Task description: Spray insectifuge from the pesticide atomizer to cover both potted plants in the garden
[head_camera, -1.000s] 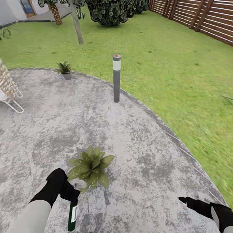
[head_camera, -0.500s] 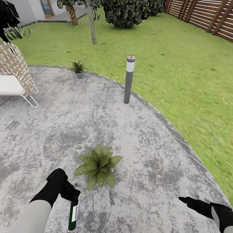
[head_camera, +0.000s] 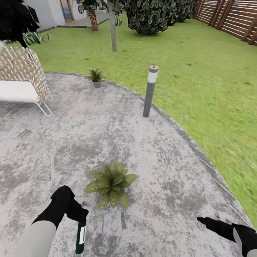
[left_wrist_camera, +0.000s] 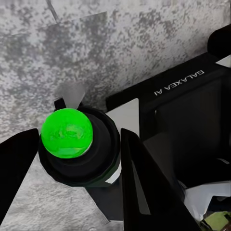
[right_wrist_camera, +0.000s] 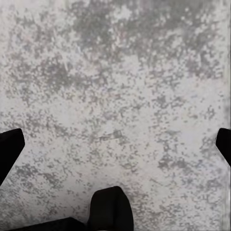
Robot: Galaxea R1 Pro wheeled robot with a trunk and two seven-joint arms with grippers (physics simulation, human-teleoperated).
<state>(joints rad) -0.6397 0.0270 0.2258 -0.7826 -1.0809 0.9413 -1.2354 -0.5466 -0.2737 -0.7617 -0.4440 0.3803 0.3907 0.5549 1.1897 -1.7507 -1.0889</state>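
My left gripper [head_camera: 77,211] is shut on the pesticide atomizer [head_camera: 80,236], whose dark green body with a white label hangs below my hand. In the left wrist view the atomizer's dark round head [left_wrist_camera: 77,144] with a bright green top sits between the two fingers [left_wrist_camera: 139,178]. One potted plant [head_camera: 111,184] stands on the stone patio just ahead and right of that hand. The other potted plant [head_camera: 95,76], in a grey pot, is at the patio's far edge. My right gripper [head_camera: 211,223] is open and empty low at the right, over bare stone [right_wrist_camera: 115,96].
A grey bollard lamp [head_camera: 150,91] stands at the patio's right rim. A wicker chair [head_camera: 21,80] is at the far left. Lawn [head_camera: 214,89] spreads to the right up to a slatted fence [head_camera: 232,16]. A tree trunk [head_camera: 113,28] and a bush [head_camera: 153,14] lie beyond.
The whole view has shifted: the lamp, the plants and the chair slid rightward in the picture, so the camera turned left. Both arms keep their places and the atomizer stays held.
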